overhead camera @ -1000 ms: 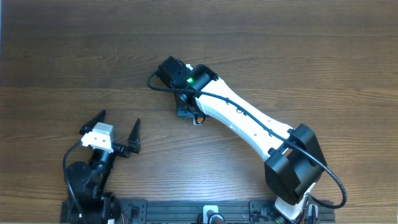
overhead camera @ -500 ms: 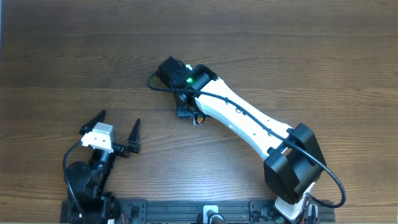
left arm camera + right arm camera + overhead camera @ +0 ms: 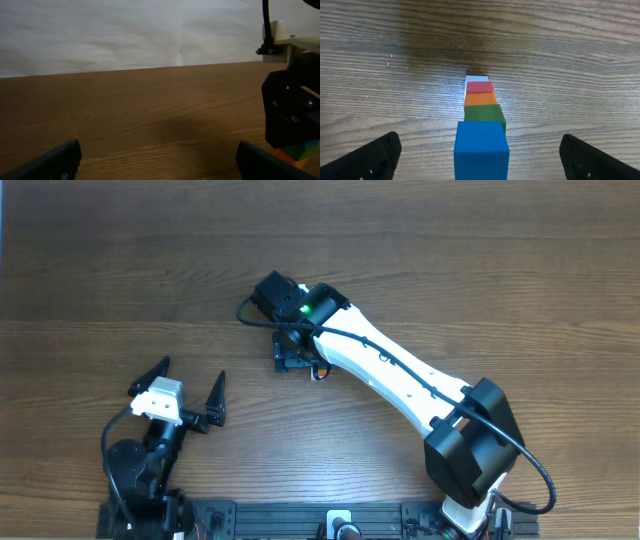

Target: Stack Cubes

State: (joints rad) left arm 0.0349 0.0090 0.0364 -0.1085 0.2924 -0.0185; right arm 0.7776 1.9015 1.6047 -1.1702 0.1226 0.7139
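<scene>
A stack of cubes stands on the wooden table (image 3: pixel 450 270): blue cube (image 3: pixel 481 147) on top, then green cube (image 3: pixel 482 114), orange cube (image 3: pixel 480 99), red cube (image 3: pixel 480 87) and a white cube (image 3: pixel 477 78) at the base. My right gripper (image 3: pixel 481 152) hangs straight over the stack, open, its fingers wide apart on either side of the blue cube and clear of it. From above, the right gripper (image 3: pixel 295 354) covers the stack near the table's middle. My left gripper (image 3: pixel 187 385) rests open near the front left, holding nothing.
In the left wrist view, the right arm's black gripper (image 3: pixel 291 107) stands off to one side with the stack's blue and orange faces (image 3: pixel 300 151) beneath it. Bare wood surrounds the stack on all sides.
The right gripper's fingers have spread apart over the stack, letting go of the blue cube. The left arm has not moved.
</scene>
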